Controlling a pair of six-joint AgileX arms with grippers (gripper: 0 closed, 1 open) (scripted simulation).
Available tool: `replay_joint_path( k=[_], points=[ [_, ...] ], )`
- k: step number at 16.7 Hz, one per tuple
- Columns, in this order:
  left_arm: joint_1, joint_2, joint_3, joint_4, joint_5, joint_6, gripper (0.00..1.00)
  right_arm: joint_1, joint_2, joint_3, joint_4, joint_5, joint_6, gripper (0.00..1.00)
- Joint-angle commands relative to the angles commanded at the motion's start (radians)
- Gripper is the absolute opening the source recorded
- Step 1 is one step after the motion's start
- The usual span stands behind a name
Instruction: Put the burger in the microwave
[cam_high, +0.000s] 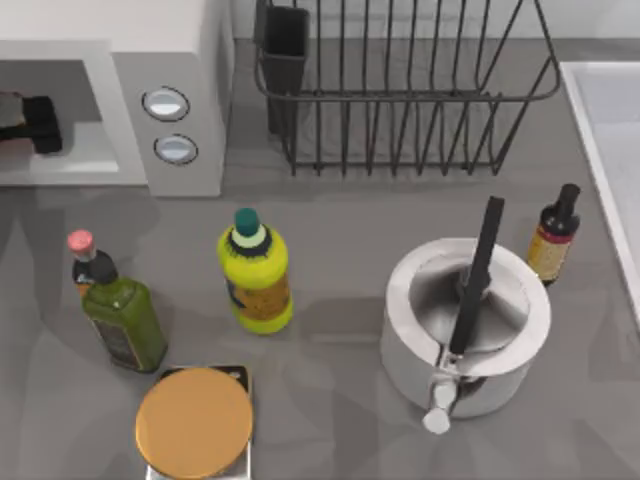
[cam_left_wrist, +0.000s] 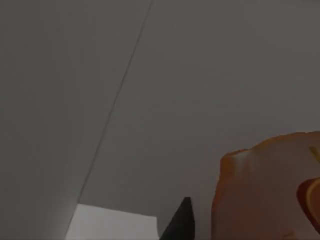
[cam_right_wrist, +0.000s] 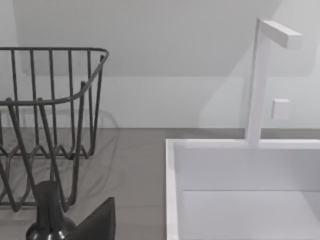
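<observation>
grey countertop (cam_high: 340, 220) fills the scene, with the white microwave (cam_high: 190, 60) standing at its back corner as the landmark. inside the microwave's light grey cavity the left gripper (cam_high: 30, 122) is seen as a dark shape, and in the left wrist view the burger (cam_left_wrist: 265, 192) is shown pressed close beside one dark finger (cam_left_wrist: 181, 222), against the cavity's plain wall. the burger is judged to be held between the fingers, closed about it, and not yet set down. it is expected to handle as light and soft, easily squashed, so the firmer bun rim is the place to be gripped, gently. just beside the microwave a black wire rack (cam_high: 400, 90) is stood. in front of the microwave two bottles (cam_high: 255, 270) and an orange disc (cam_high: 195, 422) are placed; well away from it a steel pot (cam_high: 465, 325) is set. for the right gripper (cam_right_wrist: 97, 220), near a white sink (cam_right_wrist: 172, 190), the opening cannot be told.
</observation>
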Motion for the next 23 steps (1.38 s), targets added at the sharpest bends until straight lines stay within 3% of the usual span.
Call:
replay_joint_path(
  k=[9,23],
  points=[
    [0.047,-0.148,-0.11,0.158,0.042,0.019,1.0,0.0,0.0,0.0,0.0,0.0,0.0,1.0],
    [0.146,-0.422,-0.679,0.424,0.126,0.068,1.0,0.0,0.0,0.0,0.0,0.0,0.0,1.0]
  ],
)
